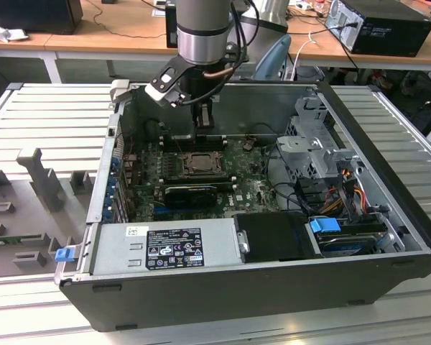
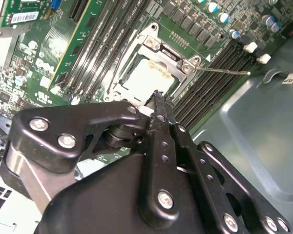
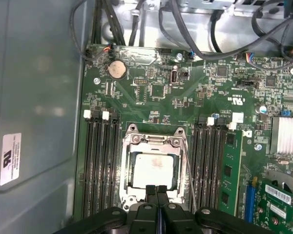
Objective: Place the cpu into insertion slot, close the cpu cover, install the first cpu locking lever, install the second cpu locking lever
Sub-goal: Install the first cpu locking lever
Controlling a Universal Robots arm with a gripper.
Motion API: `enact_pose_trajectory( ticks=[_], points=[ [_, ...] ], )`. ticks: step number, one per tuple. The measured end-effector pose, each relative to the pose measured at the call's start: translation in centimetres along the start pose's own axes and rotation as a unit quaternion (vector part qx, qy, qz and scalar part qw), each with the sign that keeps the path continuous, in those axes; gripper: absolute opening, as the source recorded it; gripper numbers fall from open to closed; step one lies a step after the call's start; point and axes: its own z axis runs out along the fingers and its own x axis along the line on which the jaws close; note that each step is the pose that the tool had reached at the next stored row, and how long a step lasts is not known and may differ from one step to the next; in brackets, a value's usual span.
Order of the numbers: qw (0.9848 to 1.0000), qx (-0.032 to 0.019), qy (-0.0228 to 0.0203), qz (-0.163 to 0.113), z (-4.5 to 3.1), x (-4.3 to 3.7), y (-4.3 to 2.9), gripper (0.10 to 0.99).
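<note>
The cpu lies flat in the insertion slot, its pale face up. The cpu cover, a grey metal frame, lies down around it, with the chip showing through its window. A thin locking lever runs along one side of the socket between it and the memory slots. My gripper hangs just above the socket's edge, fingers shut together with nothing between them.
Black memory slots flank the socket, with a green memory stick beside it. A long black finned card sits in front of the socket. The power supply, drive cage and case walls close in the board.
</note>
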Motion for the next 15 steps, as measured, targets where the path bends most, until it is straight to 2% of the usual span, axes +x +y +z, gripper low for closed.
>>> enact_pose_trajectory(
  ticks=[3, 8, 11, 15],
  points=[
    [1.0000, 0.0000, 0.0002, -0.005, -0.67, 0.01, 0.02, 0.106],
    [0.9985, 0.0006, 0.0011, -0.055, -0.67, 0.01, 0.02, 0.106],
    [0.9978, 0.0008, 0.0014, -0.066, -0.63, 0.01, 0.02, 0.106],
    [0.9961, 0.0010, 0.0019, -0.088, -0.63, 0.01, 0.02, 0.106]
  ],
)
